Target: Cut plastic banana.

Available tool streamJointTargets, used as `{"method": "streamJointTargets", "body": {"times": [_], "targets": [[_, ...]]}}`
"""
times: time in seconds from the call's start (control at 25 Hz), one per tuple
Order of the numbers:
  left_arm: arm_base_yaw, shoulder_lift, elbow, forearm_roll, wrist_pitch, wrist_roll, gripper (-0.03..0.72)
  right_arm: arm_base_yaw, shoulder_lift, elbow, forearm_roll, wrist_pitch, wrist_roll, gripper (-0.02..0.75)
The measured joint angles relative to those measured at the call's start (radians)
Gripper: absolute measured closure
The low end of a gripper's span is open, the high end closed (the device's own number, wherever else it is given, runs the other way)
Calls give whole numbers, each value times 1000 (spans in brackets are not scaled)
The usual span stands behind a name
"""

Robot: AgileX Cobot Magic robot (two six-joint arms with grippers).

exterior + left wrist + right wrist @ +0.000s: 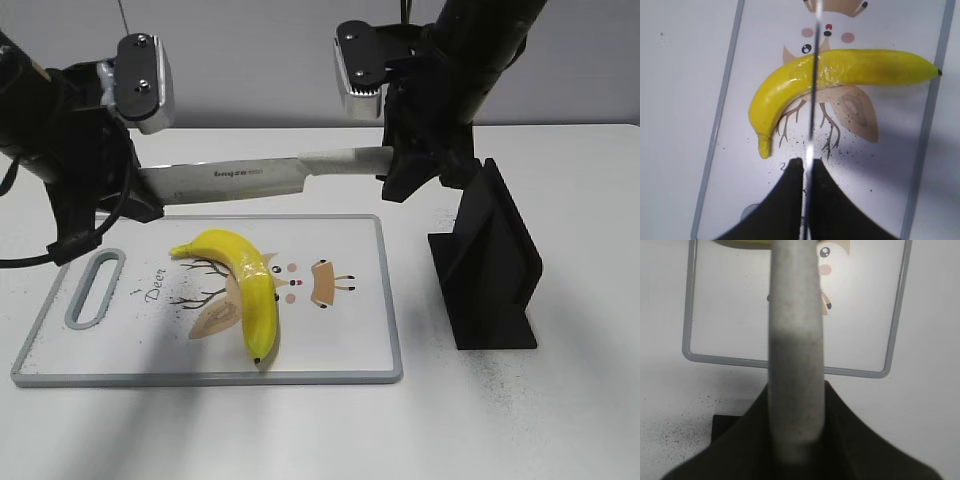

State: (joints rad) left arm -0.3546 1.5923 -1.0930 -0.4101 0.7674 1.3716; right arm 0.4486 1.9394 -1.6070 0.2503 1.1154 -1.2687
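The yellow plastic banana (248,287) lies whole on the white cutting board (350,340), also seen in the left wrist view (840,72). A knife (235,181) with a steel blade and a white handle (345,160) hangs level above the board's far edge. My right gripper (405,165) is shut on the handle (795,365). My left gripper (130,195) is shut on the blade's tip end (809,165). In the left wrist view the blade's thin edge (814,75) lines up over the banana's middle. The knife is above the banana, not touching it.
A black knife stand (490,265) stands right of the board; its base shows in the right wrist view (722,427). The board has a grey rim, a handle slot (93,288) at its left end and a deer drawing. Dark specks dot the table.
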Motion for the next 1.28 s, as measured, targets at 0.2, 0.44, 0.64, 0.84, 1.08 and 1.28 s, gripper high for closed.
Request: {"method": "streamJointTargets", "body": {"times": [0.2, 0.44, 0.64, 0.84, 1.08, 1.28], "targets": [[0, -16, 0, -24, -2, 4, 616, 0, -4, -44, -16, 10, -15, 572], [2, -16, 0, -91, -4, 5, 95, 0, -4, -67, -26, 11, -10, 575], [2, -19, 0, -121, -8, -18, 27, 0, -4, -67, -35, 26, -5, 575], [42, -28, -18, -121, -11, -241, 27, 0, -10, -67, -37, 95, 54, 575], [172, -28, -116, -87, 116, -511, 39, 0, -65, -67, -80, 98, 412, 575], [244, -28, -218, 74, 223, -837, 71, 0, -117, -68, -99, 101, 712, 575]]}}
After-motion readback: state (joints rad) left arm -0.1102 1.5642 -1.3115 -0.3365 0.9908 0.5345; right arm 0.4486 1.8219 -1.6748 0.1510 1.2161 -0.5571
